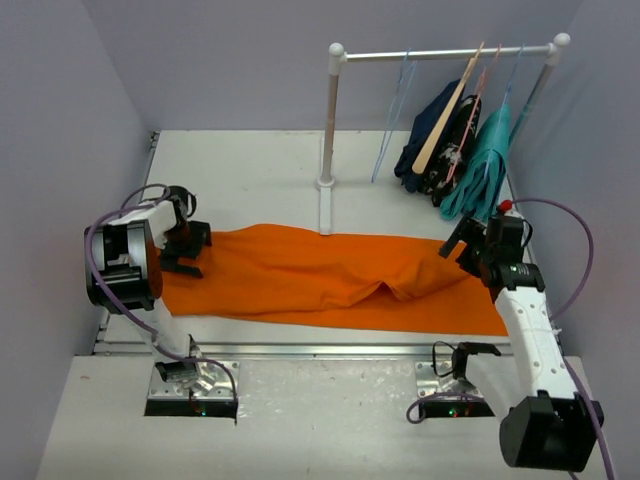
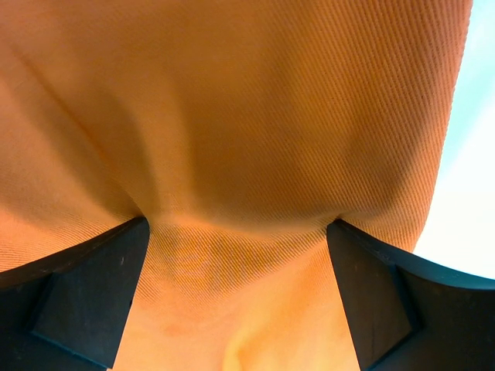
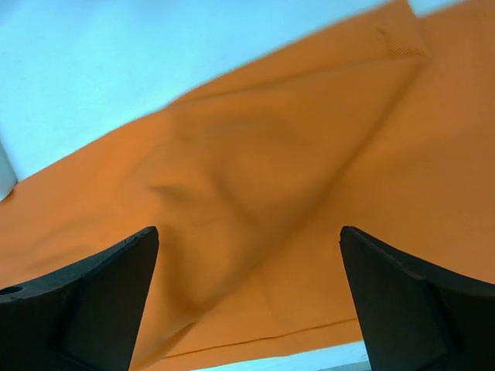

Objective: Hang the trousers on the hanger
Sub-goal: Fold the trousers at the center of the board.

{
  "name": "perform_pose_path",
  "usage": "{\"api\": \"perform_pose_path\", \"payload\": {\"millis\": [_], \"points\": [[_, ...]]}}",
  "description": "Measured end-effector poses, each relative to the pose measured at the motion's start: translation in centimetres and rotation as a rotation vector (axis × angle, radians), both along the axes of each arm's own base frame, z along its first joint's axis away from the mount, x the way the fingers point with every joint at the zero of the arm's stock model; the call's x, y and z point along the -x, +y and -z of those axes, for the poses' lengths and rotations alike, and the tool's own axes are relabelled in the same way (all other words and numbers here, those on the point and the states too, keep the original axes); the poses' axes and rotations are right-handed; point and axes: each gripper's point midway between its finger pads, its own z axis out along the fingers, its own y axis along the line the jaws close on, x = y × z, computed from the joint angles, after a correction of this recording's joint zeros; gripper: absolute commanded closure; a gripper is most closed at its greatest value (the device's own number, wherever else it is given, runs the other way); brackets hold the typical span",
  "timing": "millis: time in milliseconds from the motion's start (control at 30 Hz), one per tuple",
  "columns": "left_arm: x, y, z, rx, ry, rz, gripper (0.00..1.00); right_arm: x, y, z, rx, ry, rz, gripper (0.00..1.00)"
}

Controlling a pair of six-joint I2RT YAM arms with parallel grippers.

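Note:
The orange trousers [image 1: 330, 275] lie spread flat across the table, running from left to right. My left gripper [image 1: 183, 255] stands open at their left end. In the left wrist view the cloth [image 2: 232, 139] bulges up between its wide-set fingers [image 2: 93, 294]. My right gripper [image 1: 458, 248] hovers open over the trousers' right end, holding nothing. The right wrist view has a folded ridge of the trousers [image 3: 255, 178] below that gripper [image 3: 249, 236]. The pale blue wire hanger [image 1: 393, 125] hangs bare on the rail at the back.
A white clothes rack [image 1: 330, 120] stands at the back right, its post foot [image 1: 325, 205] touching the trousers' far edge. On its rail hang a tan wooden hanger [image 1: 445, 115], a dark navy garment [image 1: 432, 135] and a teal garment [image 1: 485, 165].

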Motion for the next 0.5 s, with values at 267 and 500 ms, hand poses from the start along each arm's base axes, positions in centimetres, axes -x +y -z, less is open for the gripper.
{"api": "perform_pose_path", "payload": {"millis": [267, 500], "points": [[0.9, 6.4, -0.2, -0.17, -0.006, -0.166, 0.0, 1.4, 1.1, 8.8, -0.172, 0.259, 0.014, 0.13], [0.8, 6.0, -0.4, -0.228, -0.02, -0.065, 0.0, -1.2, 2.3, 9.7, -0.22, 0.26, -0.068, 0.22]]}}
